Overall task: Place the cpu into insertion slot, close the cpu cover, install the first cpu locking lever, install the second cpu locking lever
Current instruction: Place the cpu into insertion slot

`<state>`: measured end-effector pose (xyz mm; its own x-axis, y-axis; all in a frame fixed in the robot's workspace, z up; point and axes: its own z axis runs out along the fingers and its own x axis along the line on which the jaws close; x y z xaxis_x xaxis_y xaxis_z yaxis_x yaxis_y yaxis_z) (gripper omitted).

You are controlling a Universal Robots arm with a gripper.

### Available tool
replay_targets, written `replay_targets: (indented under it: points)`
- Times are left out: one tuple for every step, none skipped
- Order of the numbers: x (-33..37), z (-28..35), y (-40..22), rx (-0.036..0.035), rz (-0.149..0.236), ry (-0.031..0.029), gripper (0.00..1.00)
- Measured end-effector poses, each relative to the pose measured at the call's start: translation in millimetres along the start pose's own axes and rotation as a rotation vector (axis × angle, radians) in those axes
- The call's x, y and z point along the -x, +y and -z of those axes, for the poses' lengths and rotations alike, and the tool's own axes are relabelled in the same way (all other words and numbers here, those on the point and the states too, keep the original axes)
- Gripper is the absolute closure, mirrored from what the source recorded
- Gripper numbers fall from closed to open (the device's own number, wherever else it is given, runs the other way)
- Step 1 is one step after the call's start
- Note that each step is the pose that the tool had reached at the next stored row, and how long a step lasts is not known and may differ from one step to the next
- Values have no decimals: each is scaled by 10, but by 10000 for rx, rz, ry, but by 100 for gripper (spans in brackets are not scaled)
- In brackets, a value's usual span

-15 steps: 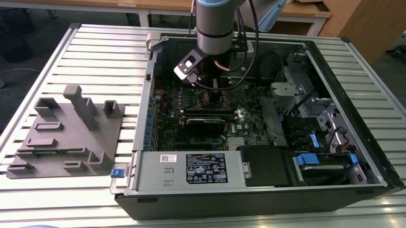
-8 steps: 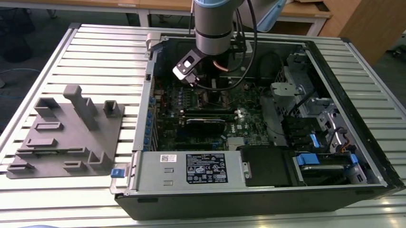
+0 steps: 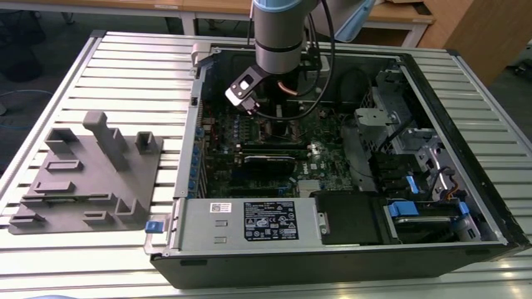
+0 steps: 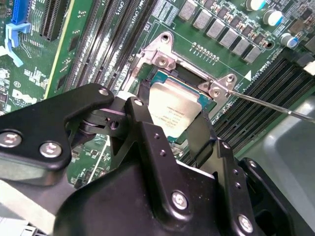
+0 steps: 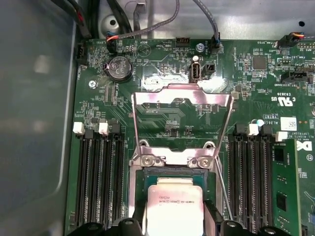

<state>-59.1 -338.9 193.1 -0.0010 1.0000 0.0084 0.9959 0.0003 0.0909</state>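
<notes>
In both wrist views the gripper was closest to the camera, its black fingers closed on two opposite edges of the cpu. The cpu sat level over the insertion slot; I could not tell whether it was fully seated. The second wrist view also showed a thin lever rod sticking out past the slot's corner. Beyond the slot, the first wrist view showed the cpu cover swung open over the board, between two banks of memory slots. Farther off, the exterior view showed the arm reaching down into the open computer case. A gray fixture lay on the table at the exterior view's left.
</notes>
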Motion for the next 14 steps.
replay_targets:
  points:
    - [0,0,0,0,-14,-2,46]
    - [0,0,0,-1,-15,-2,46]
    - [0,0,0,0,-16,-2,46]
    - [0,0,0,0,-17,-2,46]
    - [0,0,0,1,-17,-1,46]
    - [0,3,1,3,-17,2,46]
    - [-1,10,2,3,-17,3,46]
    - [-1,12,2,3,-17,2,46]
    - [-1,12,2,3,-17,2,46]
    - [0,14,2,1,-17,-1,46]
    - [0,14,2,1,-16,0,46]
    - [0,14,2,2,-17,0,46]
    - [0,14,4,1,-16,-1,46]
    - [0,14,9,0,-16,-1,46]
